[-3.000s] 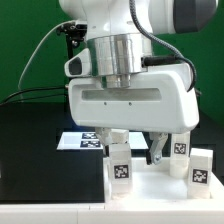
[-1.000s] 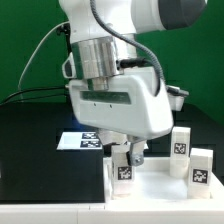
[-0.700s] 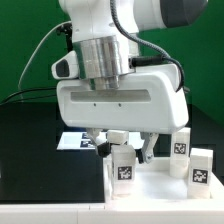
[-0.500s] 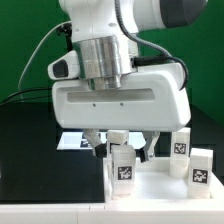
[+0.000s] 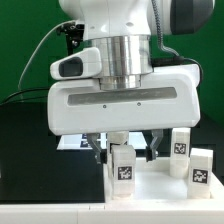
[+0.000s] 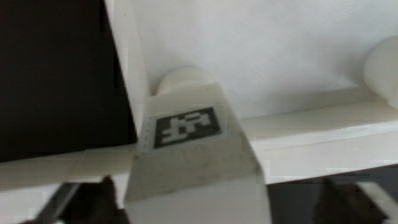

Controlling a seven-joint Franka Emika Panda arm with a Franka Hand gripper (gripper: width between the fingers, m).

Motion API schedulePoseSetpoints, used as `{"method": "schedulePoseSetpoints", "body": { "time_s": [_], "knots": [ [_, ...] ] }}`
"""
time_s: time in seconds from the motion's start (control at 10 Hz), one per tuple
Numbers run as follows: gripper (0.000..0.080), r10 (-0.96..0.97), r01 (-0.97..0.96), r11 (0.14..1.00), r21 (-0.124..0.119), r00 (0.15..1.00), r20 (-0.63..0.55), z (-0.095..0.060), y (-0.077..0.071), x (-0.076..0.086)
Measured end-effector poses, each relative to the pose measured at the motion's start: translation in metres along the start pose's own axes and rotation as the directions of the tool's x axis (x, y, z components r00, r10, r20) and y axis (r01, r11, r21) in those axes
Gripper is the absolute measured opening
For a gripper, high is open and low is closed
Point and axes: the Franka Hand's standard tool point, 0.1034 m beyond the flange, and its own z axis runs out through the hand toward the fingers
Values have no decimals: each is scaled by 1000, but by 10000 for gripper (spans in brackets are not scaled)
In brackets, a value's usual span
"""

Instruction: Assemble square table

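The square table [image 5: 150, 190] lies flat on the black table [image 5: 30, 150], at the near side toward the exterior view's right. It is a big white slab. Four small white legs with black tags stand on it: one leg [image 5: 122, 167] near its front corner, one behind it, and two more legs [image 5: 181, 143] [image 5: 201, 166] toward the exterior view's right.

The robot arm comes straight down from above. Its big white hand fills the middle of the exterior view. The gripper [image 5: 125, 150] hangs right over the front leg, with one dark finger [image 5: 98, 149] on each side of it. The fingers are spread apart. They look close to the leg, but I cannot tell if they touch it.

In the wrist view, the leg [image 6: 192, 150] stands between the finger tips, beside a round corner socket [image 6: 183, 78] of the slab.

A second ago the hand was turned. Now it sits square. The front leg has moved a little. The marker board [image 5: 75, 141] lies behind the hand.
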Motion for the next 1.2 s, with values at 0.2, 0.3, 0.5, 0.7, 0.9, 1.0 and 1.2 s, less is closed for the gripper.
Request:
{"method": "schedulePoseSetpoints", "body": {
  "time_s": [0.2, 0.3, 0.5, 0.7, 0.9, 1.0, 1.2],
  "knots": [
    [295, 165, -165, 986, -4, 986, -1, 0, 4, 0],
    [295, 264, -264, 964, -6, 964, -8, -1, 8, 1],
    [290, 565, -565, 825, -10, 825, -14, 1, 9, -2],
    [290, 857, -857, 516, 17, 516, 9, 2, 9, -6],
    [290, 910, -911, 413, 8, 413, 36, 0, 10, -5],
    [290, 910, -910, 414, 7, 414, 36, 1, 9, -5],
    [290, 903, -903, 429, 7, 429, 36, 1, 9, -6]
  ]
}}
